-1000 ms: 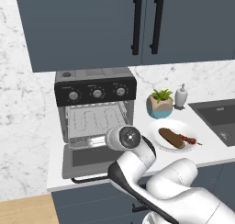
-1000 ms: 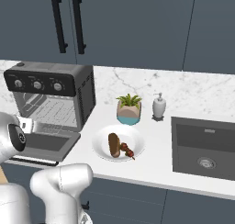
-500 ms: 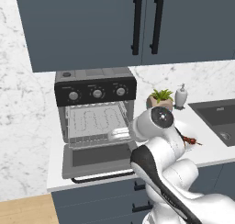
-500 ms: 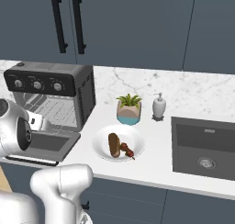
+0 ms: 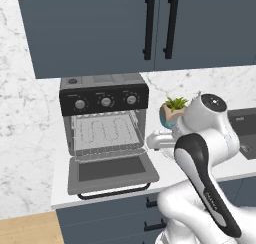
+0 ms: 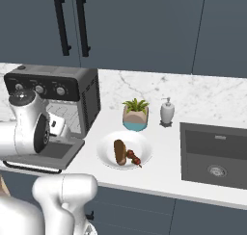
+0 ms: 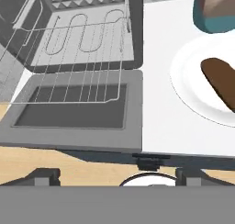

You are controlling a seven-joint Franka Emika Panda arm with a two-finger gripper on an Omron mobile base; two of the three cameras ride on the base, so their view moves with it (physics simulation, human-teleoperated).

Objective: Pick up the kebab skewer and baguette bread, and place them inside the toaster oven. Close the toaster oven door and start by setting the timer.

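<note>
Baguette bread (image 6: 119, 152) lengthwise front-to-back on plate (image 6: 107, 143), kebab skewer (image 6: 133, 158) angled beside, tool (image 7: 118, 176) wide, empty

Oven (image 5: 105, 120) open, door (image 5: 111, 170) down flat.
Brown baguette (image 6: 119, 151) and skewer (image 6: 133, 157) side by side on plate right of oven.

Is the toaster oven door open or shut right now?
Open. The toaster oven door lies folded down flat in front of the toaster oven, its handle toward the counter edge, and the wire rack inside is exposed.
</note>
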